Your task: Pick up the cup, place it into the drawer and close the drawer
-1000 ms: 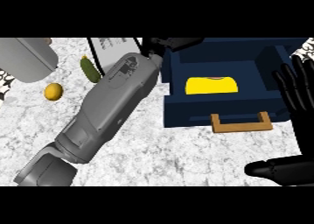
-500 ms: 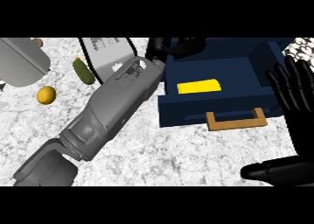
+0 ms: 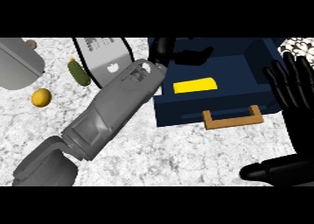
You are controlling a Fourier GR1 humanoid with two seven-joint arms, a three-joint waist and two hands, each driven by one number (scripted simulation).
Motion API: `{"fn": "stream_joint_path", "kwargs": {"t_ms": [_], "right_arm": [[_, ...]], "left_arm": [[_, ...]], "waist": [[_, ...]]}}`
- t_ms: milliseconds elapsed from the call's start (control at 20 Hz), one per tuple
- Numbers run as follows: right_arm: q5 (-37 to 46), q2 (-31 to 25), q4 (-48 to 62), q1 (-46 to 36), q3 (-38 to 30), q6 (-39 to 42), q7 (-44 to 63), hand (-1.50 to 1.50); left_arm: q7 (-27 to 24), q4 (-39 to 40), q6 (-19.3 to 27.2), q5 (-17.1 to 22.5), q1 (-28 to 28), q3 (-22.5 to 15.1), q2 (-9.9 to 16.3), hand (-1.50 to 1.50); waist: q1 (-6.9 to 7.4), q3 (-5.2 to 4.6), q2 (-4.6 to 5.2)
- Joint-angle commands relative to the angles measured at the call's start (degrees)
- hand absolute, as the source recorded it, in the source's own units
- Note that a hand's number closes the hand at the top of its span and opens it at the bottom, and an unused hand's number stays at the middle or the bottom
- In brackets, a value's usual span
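Observation:
The yellow cup (image 3: pixel 194 85) lies inside the open navy drawer (image 3: pixel 185 111), apart from both hands. A wooden handle (image 3: pixel 233 119) sits on the drawer's front. My left forearm runs from the lower left up to the drawer, and my left hand (image 3: pixel 191 56) hovers over the drawer's back part with relaxed fingers and nothing in it. Open with its fingers pointing up, my right hand (image 3: pixel 300 94) stands just right of the drawer, its thumb (image 3: pixel 282 170) low at the right edge.
On the marble counter left of the drawer lie a white plate-like board (image 3: pixel 104 59), a green pickle (image 3: pixel 78 72) and a yellow-orange fruit (image 3: pixel 41 97). A grey pot (image 3: pixel 14 61) stands at the far left. A patterned patch (image 3: pixel 304 44) shows at the upper right.
The yellow cup now looks flatter and sits lower in the drawer, apart from the left hand. The left forearm has shifted slightly. The right hand has barely moved.

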Motion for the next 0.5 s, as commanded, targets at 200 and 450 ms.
{"fn": "stream_joint_path", "kwargs": {"t_ms": [200,450], "right_arm": [[-5.0,0.2,-0.8,-0.8,-1.7,0.3,2.1,-1.50],[-5.8,-0.2,-0.4,0.0,-1.1,0.7,3.8,-1.50]], "left_arm": [[-4.9,-2.3,-1.2,6.0,-0.1,1.1,0.0,-1.50],[-8.5,-7.6,-2.8,10.9,1.6,2.2,0.0,-1.50]], "waist": [[0.29,-0.04,-0.10],[2.67,-0.08,-0.70]]}}
